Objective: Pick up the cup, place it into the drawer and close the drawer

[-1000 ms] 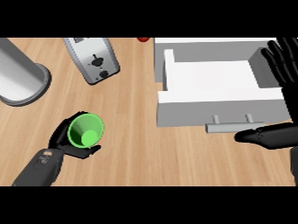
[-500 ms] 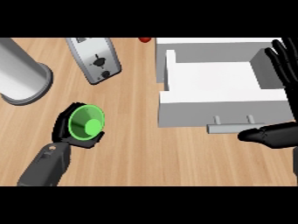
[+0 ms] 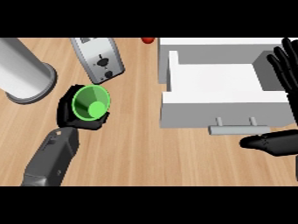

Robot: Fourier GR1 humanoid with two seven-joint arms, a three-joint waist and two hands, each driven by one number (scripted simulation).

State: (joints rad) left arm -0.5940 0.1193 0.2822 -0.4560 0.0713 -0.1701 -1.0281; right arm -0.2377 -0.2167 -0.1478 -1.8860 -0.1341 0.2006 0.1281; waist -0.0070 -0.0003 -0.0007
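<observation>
A bright green cup (image 3: pixel 90 103) is held over the wooden counter at the left, its mouth facing up towards me. My left hand (image 3: pixel 72 114) is curled round it from behind and below, and the cup hides most of the fingers. The white drawer (image 3: pixel 223 85) stands open at the right, its inside bare, with a grey bar handle (image 3: pixel 239 129) on its front. My right hand (image 3: pixel 293 96) stays open at the right edge beside the drawer, fingers straight and pointing up, thumb out to the left.
A grey toaster (image 3: pixel 99 59) lies at the top centre, just above the cup. A large metal cylinder (image 3: pixel 15 72) lies at the upper left. A small red thing (image 3: pixel 148 40) peeks out at the top, left of the drawer.
My left hand has carried the cup up and to the right, closer to the toaster. The right hand has barely shifted.
</observation>
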